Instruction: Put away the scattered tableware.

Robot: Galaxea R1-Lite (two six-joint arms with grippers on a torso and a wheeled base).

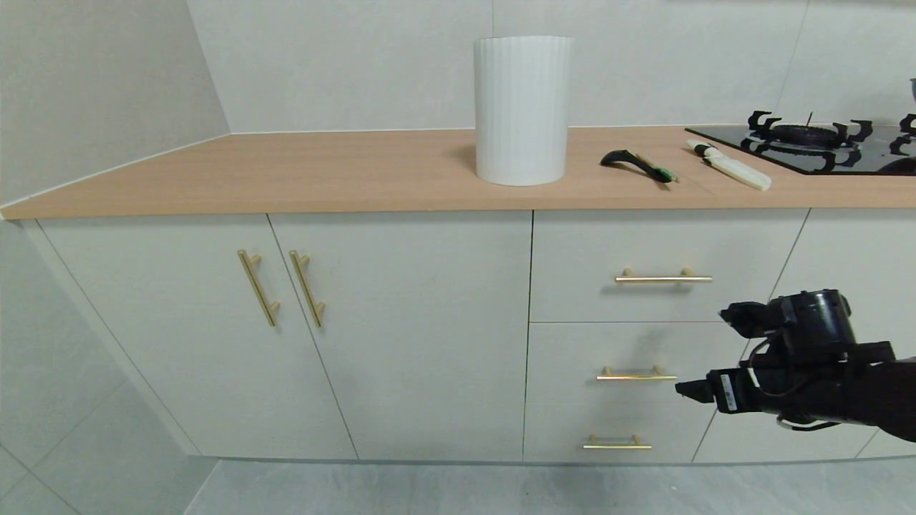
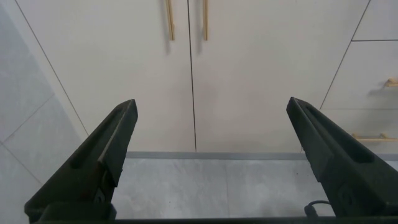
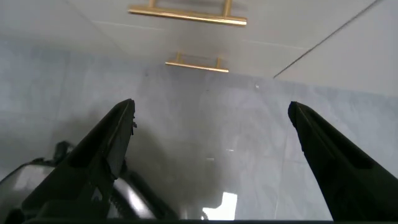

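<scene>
On the wooden countertop stands a tall white ribbed container. To its right lie a black utensil with a green-marked handle and a white-handled utensil. My right gripper hangs low in front of the drawers, well below the counter, open and holding nothing. In the right wrist view the right gripper points down at the floor, with drawer handles beyond it. The left gripper is open and empty, facing the base of the cabinet doors.
A black gas hob occupies the counter's right end. Below the counter are two doors with gold handles and three drawers. A wall closes the left side. Grey tiled floor lies in front of the cabinets.
</scene>
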